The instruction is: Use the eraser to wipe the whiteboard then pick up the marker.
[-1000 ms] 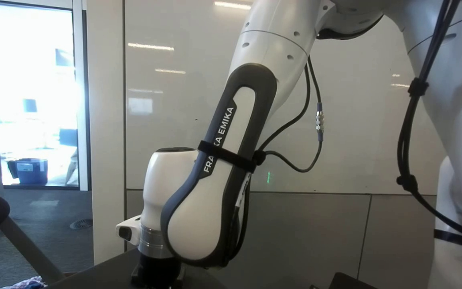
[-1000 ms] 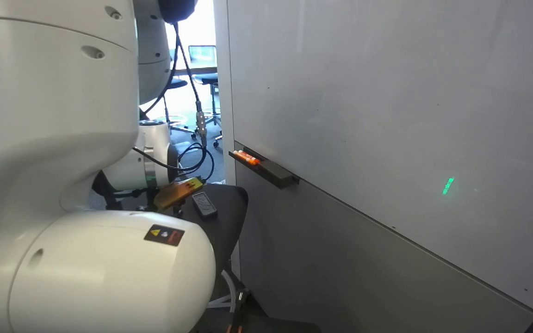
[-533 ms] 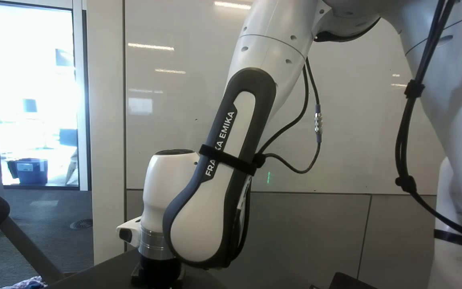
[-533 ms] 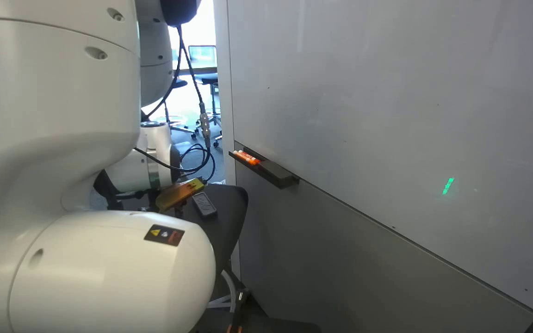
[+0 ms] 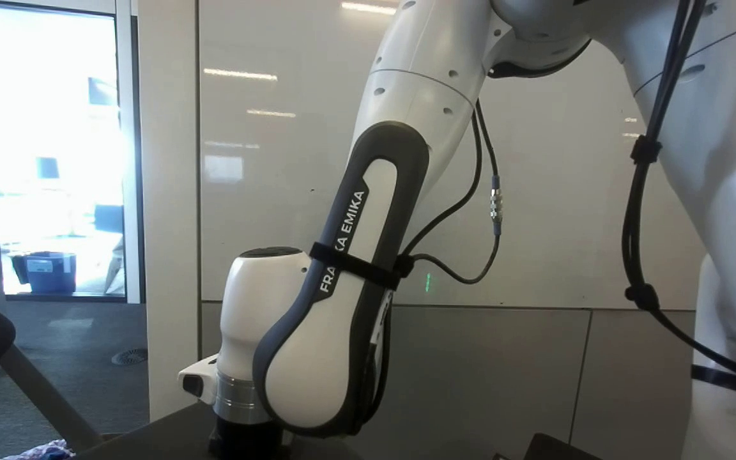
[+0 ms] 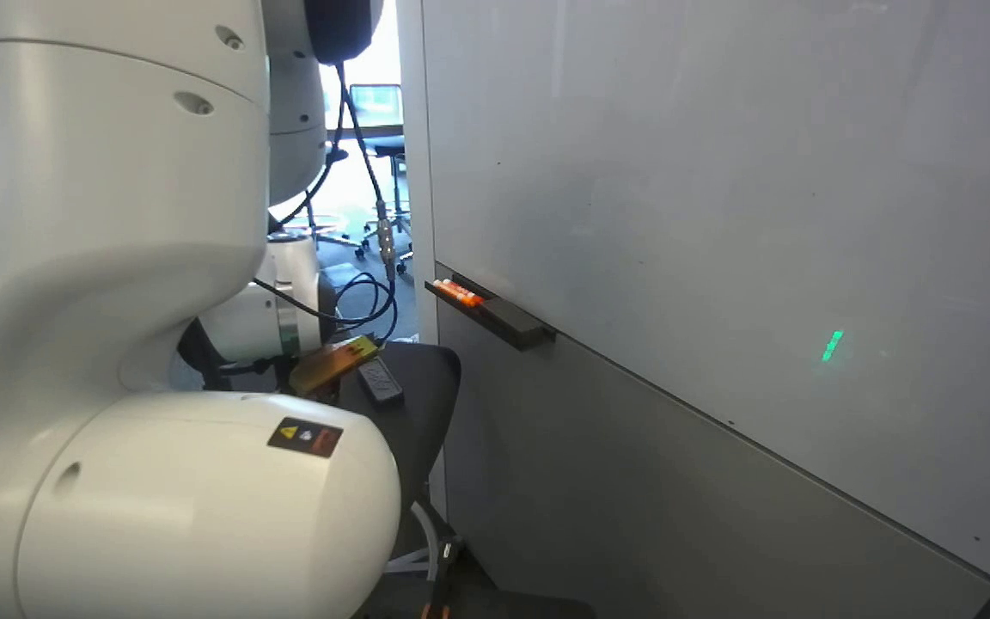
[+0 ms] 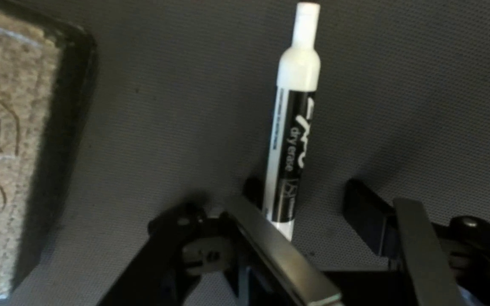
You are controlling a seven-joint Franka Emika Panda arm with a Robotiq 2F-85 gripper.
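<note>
The marker (image 7: 289,148), white and black with a white cap, lies on a dark mesh seat in the wrist view; it is hidden in both exterior views. My gripper (image 7: 303,195) is open around its lower end. The left finger (image 7: 285,250) is close beside the marker and covers its end; the right finger (image 7: 366,219) stands apart from it. The eraser (image 7: 13,140), a block with a grey-brown marked face and dark side, lies left of the gripper, also visible in an exterior view (image 6: 380,381). The whiteboard (image 6: 718,172) bears a green mark (image 6: 832,346).
The dark chair seat (image 6: 426,378) stands close to the wall. A ledge (image 6: 478,316) on the whiteboard's lower edge holds orange markers (image 6: 458,293) and a dark block (image 6: 512,318). Cables (image 5: 486,211) hang from the arm in front of the board.
The arm has lowered and shifted slightly, to the left in one exterior view and to the right in the other. The eraser on the seat and the green mark have not moved.
</note>
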